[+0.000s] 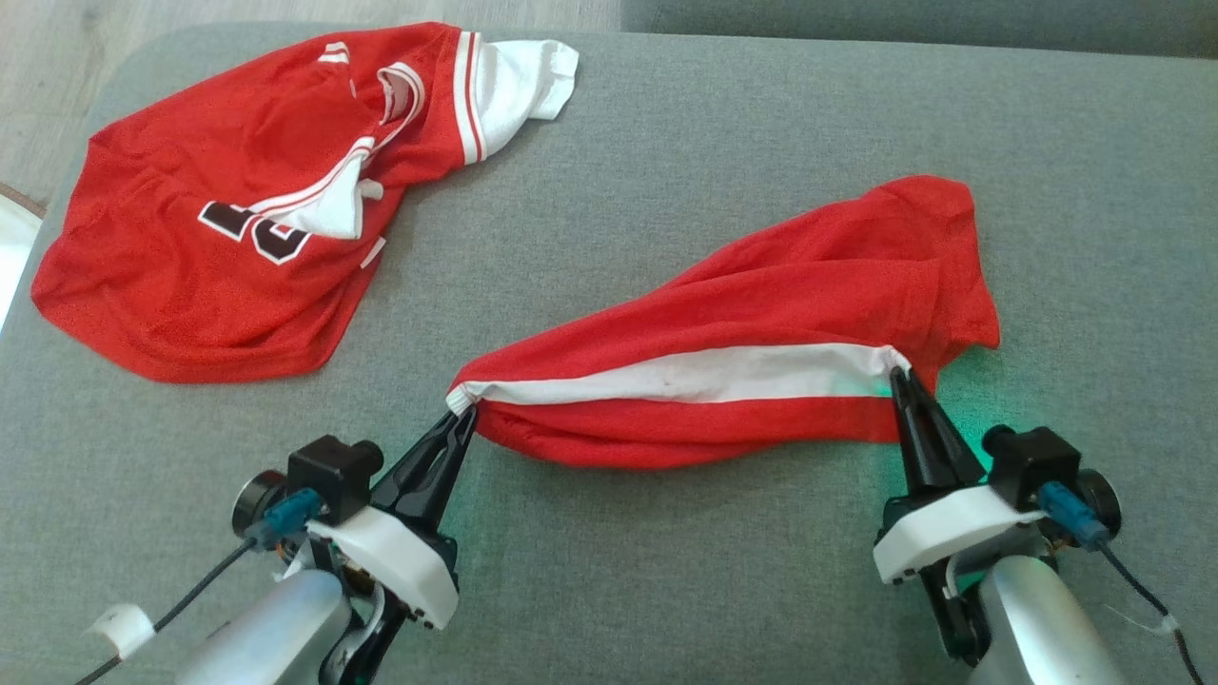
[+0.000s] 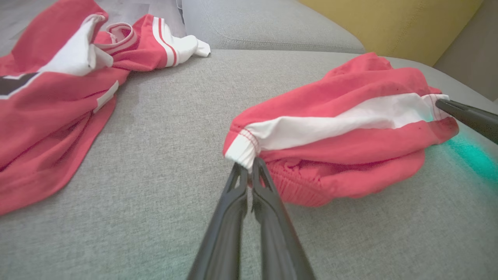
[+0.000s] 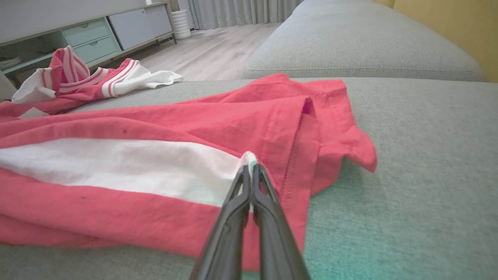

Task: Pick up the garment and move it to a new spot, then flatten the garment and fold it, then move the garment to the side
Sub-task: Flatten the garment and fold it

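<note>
- The left gripper point(image 1: 464, 409), at the lower left of the head view, is clamped on one end of the white band of the red fabric garment point(image 1: 761, 295).
- The right gripper point(image 1: 897, 373), at the lower right, pinches the band's other end.
- The garment lies bunched right of centre on the grey woven sofa cushion point(image 1: 666, 143); it is possibly shorts, but folds hide its cut.
- A red-and-white mesh jersey point(image 1: 190, 247) lies crumpled at the upper left, well apart.

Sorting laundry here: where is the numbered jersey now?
In the head view, the jersey lies crumpled far left on the grey cushion, apart from the gripped red garment.
</note>
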Controlling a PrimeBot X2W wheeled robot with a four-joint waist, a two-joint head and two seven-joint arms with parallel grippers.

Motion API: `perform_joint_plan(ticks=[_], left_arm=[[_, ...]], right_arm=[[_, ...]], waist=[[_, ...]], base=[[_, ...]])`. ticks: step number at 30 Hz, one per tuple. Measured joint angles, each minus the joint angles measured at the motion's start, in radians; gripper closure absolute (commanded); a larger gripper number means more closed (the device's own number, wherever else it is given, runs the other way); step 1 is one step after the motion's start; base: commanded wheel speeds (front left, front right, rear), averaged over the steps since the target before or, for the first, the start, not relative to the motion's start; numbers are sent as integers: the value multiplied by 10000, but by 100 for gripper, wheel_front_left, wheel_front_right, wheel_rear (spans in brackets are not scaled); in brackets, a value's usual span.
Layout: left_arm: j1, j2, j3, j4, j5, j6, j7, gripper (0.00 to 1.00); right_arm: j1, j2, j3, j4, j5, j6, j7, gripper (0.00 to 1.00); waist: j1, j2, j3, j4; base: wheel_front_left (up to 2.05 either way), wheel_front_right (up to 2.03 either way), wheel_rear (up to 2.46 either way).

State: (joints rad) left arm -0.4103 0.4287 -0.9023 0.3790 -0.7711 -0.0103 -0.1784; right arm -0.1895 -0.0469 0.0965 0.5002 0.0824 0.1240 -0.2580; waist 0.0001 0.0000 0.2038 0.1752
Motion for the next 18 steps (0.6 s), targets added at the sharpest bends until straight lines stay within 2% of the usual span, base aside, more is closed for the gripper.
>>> perform_joint_plan(ticks=[5,10,13,15,18], left_arm=[[-32,21,-19,-15,198,13,-176,100],[-522,201,69,-479,554,25,-347,100],[-1596,418,311,-773,884,-13,-341,100],[-2661,537,449,-892,1101,-228,-221,100],[-4498,531,631,-922,1206,-706,219,100]], right_arm=[[-32,2,10,-36,-165,0,2,100],[-303,-2,-660,-1710,-435,0,2,100],[-1145,-171,-874,-2660,-633,0,2,100],[-2076,-395,-1114,-3033,-736,0,2,100],[-3858,-1097,-1175,-3043,-926,0,0,100]], waist=[[-1,0,-102,-72],[-1,0,-13,-347],[-1,0,202,-576],[0,0,411,-747],[0,0,816,-1003]], base=[[0,0,0],[0,0,0],[0,0,0],[0,0,0],[0,0,0]])
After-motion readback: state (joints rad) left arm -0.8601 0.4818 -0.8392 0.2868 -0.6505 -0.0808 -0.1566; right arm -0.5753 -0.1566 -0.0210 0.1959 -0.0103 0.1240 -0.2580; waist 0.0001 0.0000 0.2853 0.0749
